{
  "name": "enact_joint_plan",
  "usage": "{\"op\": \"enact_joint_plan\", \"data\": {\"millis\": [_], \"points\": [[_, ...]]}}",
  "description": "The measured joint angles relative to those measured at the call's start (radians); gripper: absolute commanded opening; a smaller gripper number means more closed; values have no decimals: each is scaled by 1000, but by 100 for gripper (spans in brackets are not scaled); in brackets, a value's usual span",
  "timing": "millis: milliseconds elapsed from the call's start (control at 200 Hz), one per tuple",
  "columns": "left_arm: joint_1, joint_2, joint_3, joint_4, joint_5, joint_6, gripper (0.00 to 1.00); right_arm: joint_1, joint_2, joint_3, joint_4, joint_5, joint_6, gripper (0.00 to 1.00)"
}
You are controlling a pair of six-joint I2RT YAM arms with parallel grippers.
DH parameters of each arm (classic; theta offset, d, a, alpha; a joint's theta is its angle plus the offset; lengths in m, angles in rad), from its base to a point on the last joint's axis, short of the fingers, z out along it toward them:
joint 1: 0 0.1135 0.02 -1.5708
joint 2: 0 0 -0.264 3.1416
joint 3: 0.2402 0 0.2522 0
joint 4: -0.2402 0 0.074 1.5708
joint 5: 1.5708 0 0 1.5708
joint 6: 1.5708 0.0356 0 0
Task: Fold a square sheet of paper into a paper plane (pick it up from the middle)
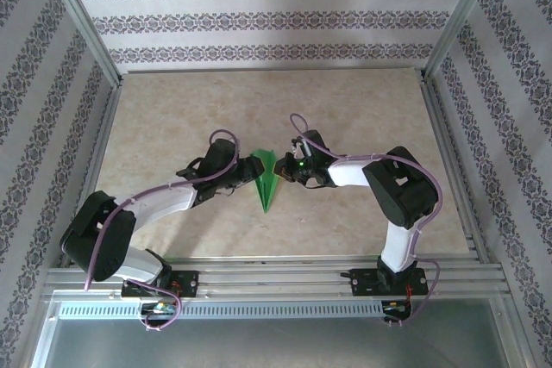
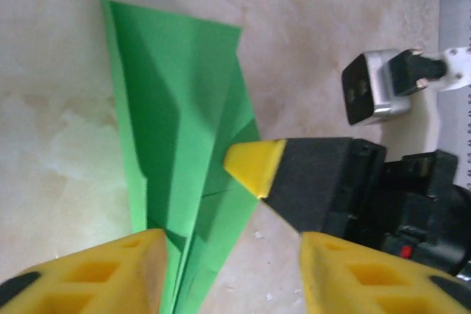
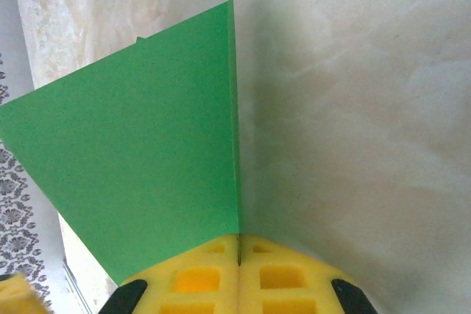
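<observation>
The paper plane [image 1: 266, 180] is a narrow bright green dart lying mid-table, its point toward the arms. In the right wrist view its raised fold [image 3: 147, 159] stands on edge, and my right gripper [image 3: 238, 244] is shut on the fold's lower edge, pads pressed together. From above, the right gripper [image 1: 287, 168] sits at the plane's far right side. My left gripper [image 1: 240, 180] is at the plane's left side. In the left wrist view its jaws [image 2: 232, 244] stand apart, the green paper [image 2: 176, 108] running past the left finger, and bare table shows between the fingers. The right gripper's yellow fingertip [image 2: 254, 165] rests on the paper.
The marble-patterned table top [image 1: 362, 109] is boxed in by patterned walls and aluminium posts. A metal rail [image 1: 276, 277] carrying both arm bases runs along the near edge. The right wrist's silver camera block [image 2: 372, 86] hangs close ahead of my left gripper.
</observation>
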Motion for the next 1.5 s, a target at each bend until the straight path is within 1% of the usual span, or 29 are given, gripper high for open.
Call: {"op": "enact_joint_plan", "data": {"millis": [145, 235, 395, 580, 869, 964, 1204, 1474, 1499], "points": [[-2, 2, 13, -31, -56, 5, 34, 0, 0, 0, 0, 0, 0, 0], [-2, 26, 13, -46, -59, 10, 32, 0, 0, 0, 0, 0, 0, 0], [3, 105, 34, -83, -58, 23, 23, 0, 0, 0, 0, 0, 0, 0], [17, 135, 52, -113, -60, 41, 21, 0, 0, 0, 0, 0, -1, 0], [25, 175, 76, -126, -63, 64, 4, 0, 0, -1, 0, 0, 0, 0], [27, 180, 76, -133, -63, 69, 0, -7, 0, -5, 1, 0, 0, 0], [38, 177, 72, -141, -69, 71, 0, -24, -3, -33, 0, 1, 0, 0], [38, 149, 20, -141, -82, 63, 0, -33, -11, -51, 0, 2, 0, 0], [38, 149, 16, -141, -82, 63, 2, -33, -11, -51, 0, 2, 0, 0]]}}
